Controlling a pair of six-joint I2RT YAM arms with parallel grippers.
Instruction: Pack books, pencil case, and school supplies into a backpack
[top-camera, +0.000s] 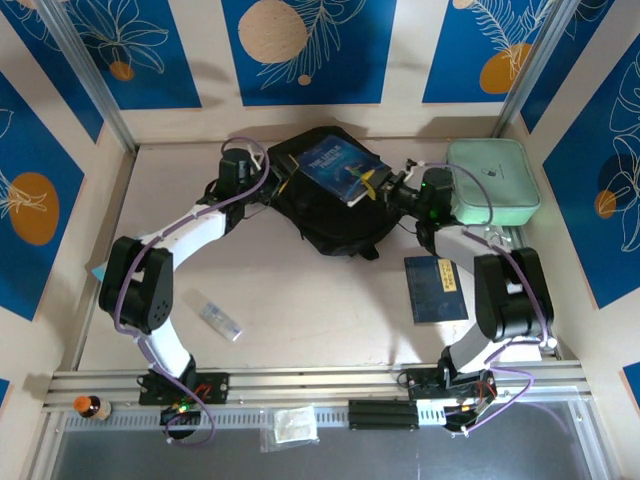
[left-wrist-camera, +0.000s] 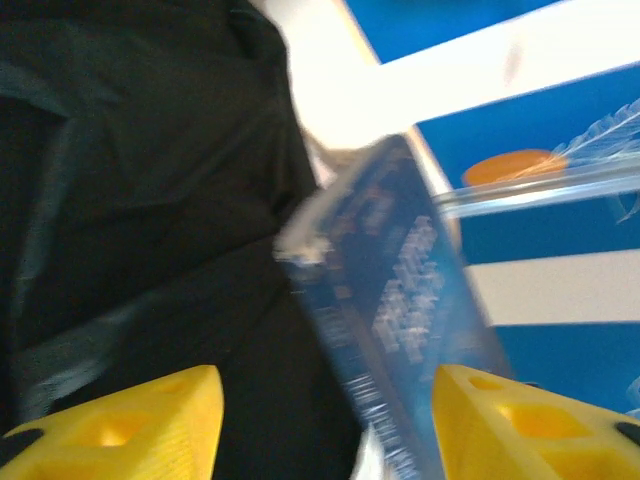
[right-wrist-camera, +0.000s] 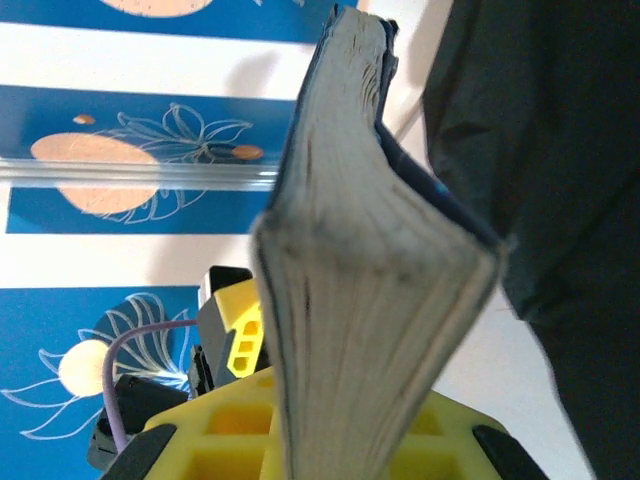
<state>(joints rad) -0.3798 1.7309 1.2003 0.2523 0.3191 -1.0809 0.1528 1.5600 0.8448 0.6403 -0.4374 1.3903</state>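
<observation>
Top external view: the table (top-camera: 300, 290) carries all the objects, with both arms reaching toward its far side. The black backpack (top-camera: 335, 228) lies at the far centre. To its right, against the far right corner, sits a mint-green zip case (top-camera: 492, 182).

A dark-blue book titled "The Little Prince" (top-camera: 335, 163) is over the backpack's far part, tilted, with its right corner gripped by the right claw (top-camera: 372, 188). A second dark-blue book (top-camera: 435, 288), with a yellow label strip, lies flat on the table near the right arm, well apart from the backpack. A small clear plastic box (top-camera: 220, 321) lies on the table near the left arm's base, also well apart from the backpack. The left claw (top-camera: 272, 186) sits at the backpack's left edge.

Left wrist view: the left claw (left-wrist-camera: 325, 405) has its yellow fingers (left-wrist-camera: 130, 425) spread wide, gripping nothing; beyond them are black backpack fabric (left-wrist-camera: 130, 150) and the blurred blue book cover (left-wrist-camera: 400, 300).

Right wrist view: the right claw (right-wrist-camera: 335, 435) is clamped on the book (right-wrist-camera: 360, 300), whose page edges rise from between the fingers, beside the backpack (right-wrist-camera: 560, 150).
</observation>
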